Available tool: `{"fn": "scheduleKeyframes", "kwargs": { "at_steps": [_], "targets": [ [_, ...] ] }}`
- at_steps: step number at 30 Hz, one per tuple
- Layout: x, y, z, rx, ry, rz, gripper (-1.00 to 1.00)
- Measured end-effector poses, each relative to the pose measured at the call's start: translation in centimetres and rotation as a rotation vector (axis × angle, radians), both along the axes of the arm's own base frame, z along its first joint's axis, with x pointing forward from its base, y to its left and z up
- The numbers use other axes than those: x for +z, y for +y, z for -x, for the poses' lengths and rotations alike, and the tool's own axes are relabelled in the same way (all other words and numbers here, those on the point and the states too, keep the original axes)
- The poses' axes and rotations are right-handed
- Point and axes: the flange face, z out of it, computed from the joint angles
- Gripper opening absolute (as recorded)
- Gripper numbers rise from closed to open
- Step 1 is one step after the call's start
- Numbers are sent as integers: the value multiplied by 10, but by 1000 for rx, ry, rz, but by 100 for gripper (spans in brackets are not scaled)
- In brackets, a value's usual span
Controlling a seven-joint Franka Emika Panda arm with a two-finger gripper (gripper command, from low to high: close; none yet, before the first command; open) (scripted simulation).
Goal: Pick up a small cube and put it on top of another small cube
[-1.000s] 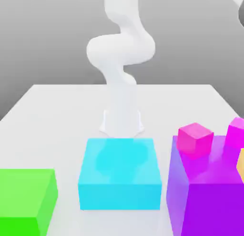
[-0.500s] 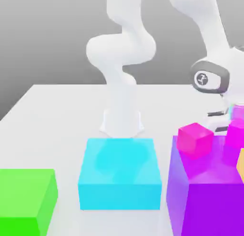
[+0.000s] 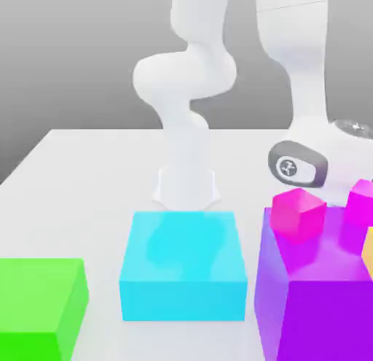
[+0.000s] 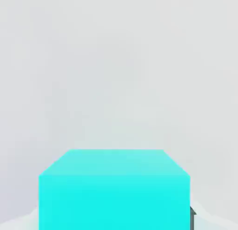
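The hand view looks closely at a small cyan cube (image 4: 114,189) on a pale floor. A dark finger (image 4: 192,216) shows at the cube's side, and my gripper (image 4: 114,222) is shut on the cube. In the exterior view my arm's hand (image 3: 320,162) hangs low behind the tall purple block (image 3: 320,301), on the exterior view's right. Its fingertips and the cyan cube are hidden there. Two small magenta cubes (image 3: 297,214) (image 3: 362,201) and an orange cube (image 3: 368,251) rest on the purple block's top.
A large cyan block (image 3: 183,268) stands in the middle and a green block (image 3: 40,301) at the exterior view's left front. The robot's white base (image 3: 186,170) rises behind the cyan block. The white table (image 3: 87,162) stretches behind the blocks.
The arm came into the exterior view from the upper right, dropped lower and shifted toward that view's left behind the purple block. The jaws went from open to shut.
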Motion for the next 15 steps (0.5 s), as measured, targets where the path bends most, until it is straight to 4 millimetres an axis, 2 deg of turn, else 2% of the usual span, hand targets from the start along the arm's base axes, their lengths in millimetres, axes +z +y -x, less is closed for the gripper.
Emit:
{"fn": "scheduleKeyframes", "kwargs": {
  "at_steps": [4,5,8,15],
  "targets": [
    [39,1,3,11,-1,4,-100],
    [45,8,10,58,-1,11,-100],
    [76,29,8,169,-14,37,-100],
    [167,62,-3,385,-50,106,-100]
  ]
}}
